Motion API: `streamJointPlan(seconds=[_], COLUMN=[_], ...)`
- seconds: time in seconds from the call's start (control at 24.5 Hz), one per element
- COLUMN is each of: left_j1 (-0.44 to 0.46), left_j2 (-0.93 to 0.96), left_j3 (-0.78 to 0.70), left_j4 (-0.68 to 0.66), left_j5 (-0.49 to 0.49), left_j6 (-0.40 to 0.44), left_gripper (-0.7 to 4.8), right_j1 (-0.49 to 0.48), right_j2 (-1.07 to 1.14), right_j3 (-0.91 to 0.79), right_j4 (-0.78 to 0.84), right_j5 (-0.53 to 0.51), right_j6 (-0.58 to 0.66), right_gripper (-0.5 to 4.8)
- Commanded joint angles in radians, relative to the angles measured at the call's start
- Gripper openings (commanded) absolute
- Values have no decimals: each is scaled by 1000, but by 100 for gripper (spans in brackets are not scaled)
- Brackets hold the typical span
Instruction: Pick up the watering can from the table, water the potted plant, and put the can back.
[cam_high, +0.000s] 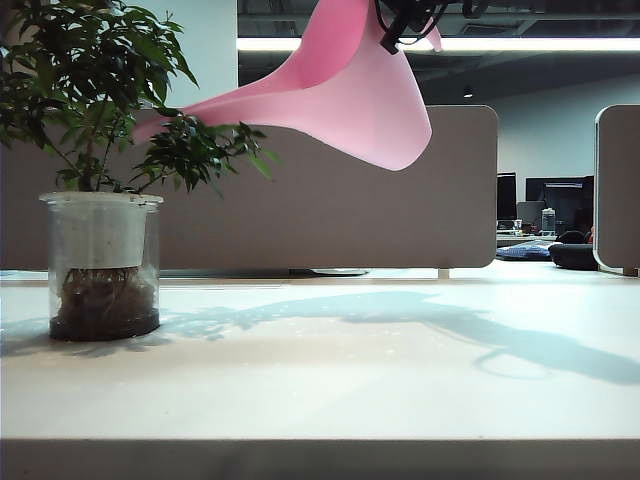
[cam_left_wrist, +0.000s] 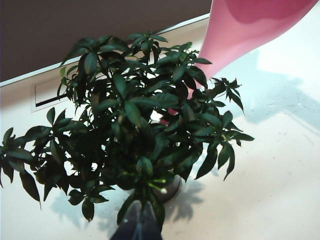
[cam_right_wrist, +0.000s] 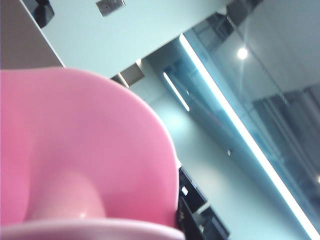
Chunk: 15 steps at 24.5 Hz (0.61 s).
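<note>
The pink watering can (cam_high: 350, 95) hangs tilted high above the white table (cam_high: 350, 380), its long spout reaching left into the leaves of the potted plant (cam_high: 100, 150). My right gripper (cam_high: 405, 28) holds the can's upper part at the top edge of the exterior view. In the right wrist view the can (cam_right_wrist: 75, 150) fills the lower left of the frame, with one dark finger (cam_right_wrist: 192, 210) beside it. The left wrist view looks down on the plant (cam_left_wrist: 140, 115) and the can's body (cam_left_wrist: 240, 30). My left gripper (cam_left_wrist: 140, 225) hovers shut beside the foliage, holding nothing.
The plant stands in a clear jar (cam_high: 103, 265) on the table's left side. A grey partition (cam_high: 330, 190) runs behind the table, with another panel (cam_high: 618, 190) at the right. A cable slot (cam_left_wrist: 47, 97) lies by the far edge.
</note>
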Motion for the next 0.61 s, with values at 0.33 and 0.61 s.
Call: streamJointPlan(seconds=[0.33, 0.61], left_j1=[-1, -1], left_j2=[-2, -2], left_j3=[7, 7], left_j4=[-35, -42], left_j5=[-3, -2], left_j6=[0, -1], left_gripper=[-5, -5], right_j1=[-57, -137], right_j2=[-11, -13], right_j3=[11, 9], right_j4=[-228, -428], right_j5=[232, 231], right_j6=[524, 887], right_gripper=[94, 93])
